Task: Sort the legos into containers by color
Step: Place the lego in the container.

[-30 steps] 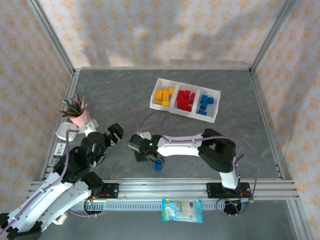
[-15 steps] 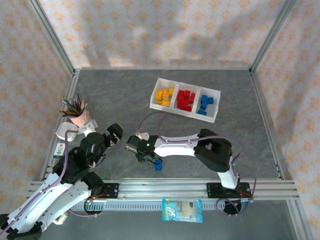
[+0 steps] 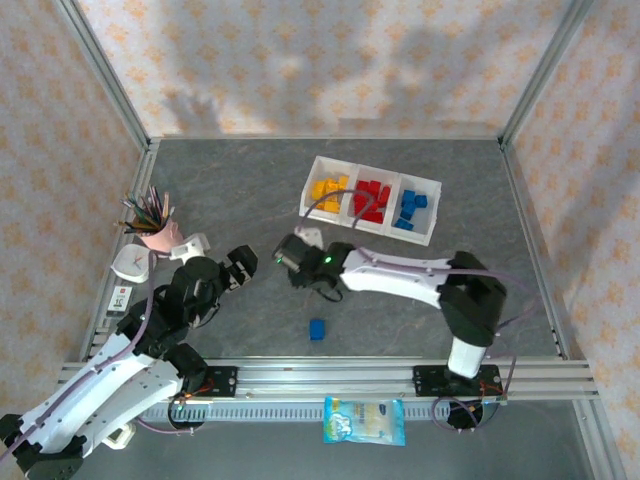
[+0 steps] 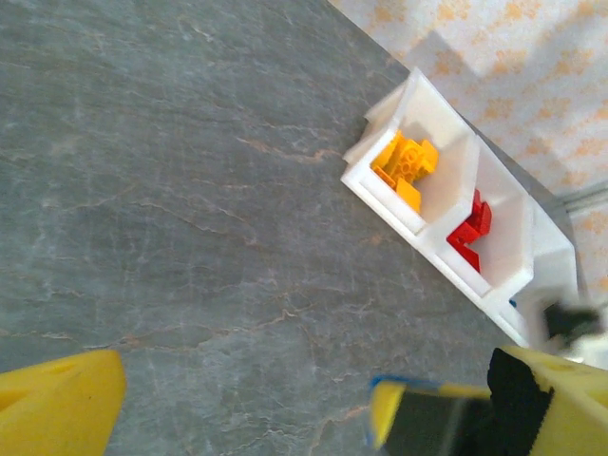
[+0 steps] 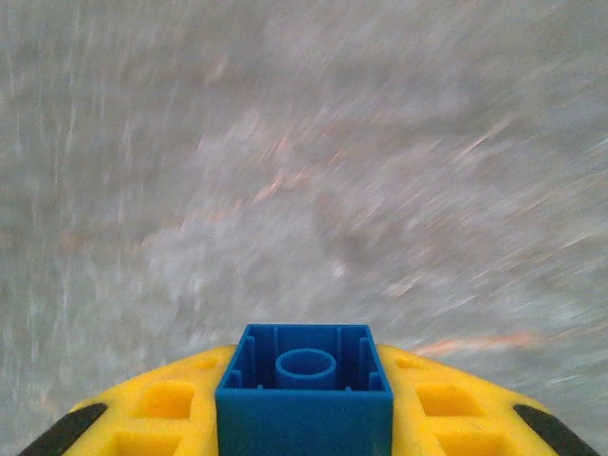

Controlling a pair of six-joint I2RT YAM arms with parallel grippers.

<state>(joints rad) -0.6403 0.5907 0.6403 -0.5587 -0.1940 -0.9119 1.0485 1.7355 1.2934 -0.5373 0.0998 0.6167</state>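
Right gripper (image 3: pixel 305 270) clenches one blue brick (image 5: pixel 304 385), hollow underside facing the wrist.
It is held near the three-compartment tray (image 4: pixel 408 100), on its arm-base side; a second blue brick (image 3: pixel 317 329) lies nearer the rail; left gripper (image 4: pixel 247 408) is released.

ARMS: left arm (image 3: pixel 105 375) and right arm (image 3: pixel 400 280), white shells, black joint housings | CABLES: grey-lilac cable (image 3: pixel 487 272) looped outside each arm | BASES: black mounts (image 3: pixel 455 381) bolted on the rail (image 3: pixel 330 372) | LIGHT: green light (image 3: pixel 327 260) on right arm, far from the rail | FINGERS: fingers (image 5: pixel 446 408) yellow plastic, recessed pockets, black inserts (image 5: pixel 66 432)
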